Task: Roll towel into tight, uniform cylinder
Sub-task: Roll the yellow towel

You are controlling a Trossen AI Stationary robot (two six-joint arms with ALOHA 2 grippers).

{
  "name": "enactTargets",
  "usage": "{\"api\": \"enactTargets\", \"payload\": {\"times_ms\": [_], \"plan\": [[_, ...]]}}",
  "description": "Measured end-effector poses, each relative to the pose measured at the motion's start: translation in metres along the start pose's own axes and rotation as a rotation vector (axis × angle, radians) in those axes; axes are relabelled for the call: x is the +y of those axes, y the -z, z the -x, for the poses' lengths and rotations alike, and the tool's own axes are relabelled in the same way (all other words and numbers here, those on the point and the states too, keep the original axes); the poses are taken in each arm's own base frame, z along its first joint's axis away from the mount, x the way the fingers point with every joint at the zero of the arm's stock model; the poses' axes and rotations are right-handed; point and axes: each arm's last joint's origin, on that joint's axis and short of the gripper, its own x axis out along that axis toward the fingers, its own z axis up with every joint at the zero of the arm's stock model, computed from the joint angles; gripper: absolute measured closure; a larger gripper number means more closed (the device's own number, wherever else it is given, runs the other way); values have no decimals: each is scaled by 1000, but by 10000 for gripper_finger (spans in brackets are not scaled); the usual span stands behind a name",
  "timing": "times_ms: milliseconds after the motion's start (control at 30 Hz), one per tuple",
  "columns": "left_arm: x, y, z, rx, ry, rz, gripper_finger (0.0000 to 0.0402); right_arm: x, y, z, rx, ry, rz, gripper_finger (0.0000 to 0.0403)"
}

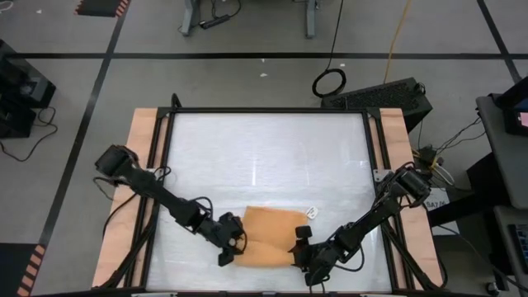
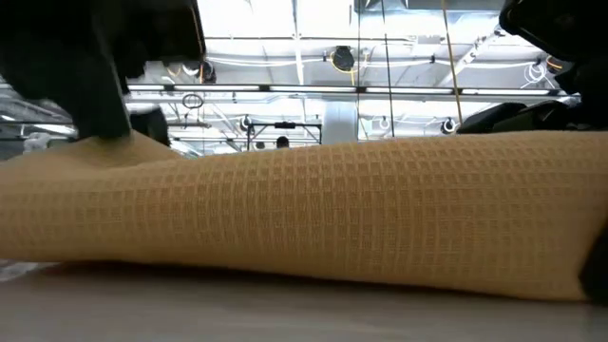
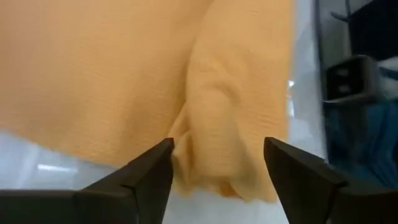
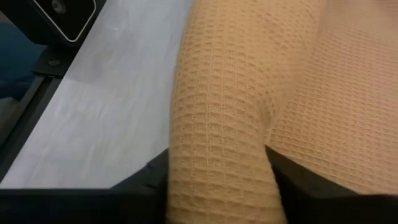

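The towel lies partly rolled at the table's near edge. The left gripper stands wide astride the roll's left end. The right gripper clasps the right end, its fingertips hidden by cloth.

A white-topped table with wooden side strips; a black cable ring lies on the floor beyond.

Left gripper w/ fingers apart — one dark finger each side of the rolled end of the towel. Roll end sits between them, w/ gaps either side. Flat orange cloth spreads beyond — white table beside it.
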Motion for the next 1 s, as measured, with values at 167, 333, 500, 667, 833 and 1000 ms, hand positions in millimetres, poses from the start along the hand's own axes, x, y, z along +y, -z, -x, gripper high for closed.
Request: {"api": "enactTargets", "payload": {"times_ms": [167,333,500,667,833,1000], "plan": [[-12,-8,37,-49,13,-119,141,-2,0,-1,0,7,-2,301],[-36,-8,64,-279,-28,-254,141,-2,0,-1,2,9,-4,342],[-56,18,44,-354,-76,-401,137,-3,0,-1,0,28,-2,346],[-59,44,9,-356,-152,-542,104,-3,1,-1,1,31,-1,341],[-56,57,-14,-355,-160,-557,63,-3,1,-1,1,31,-8,343],[-51,62,-22,-331,-185,-587,40,-3,1,-1,1,31,-8,344]]}}
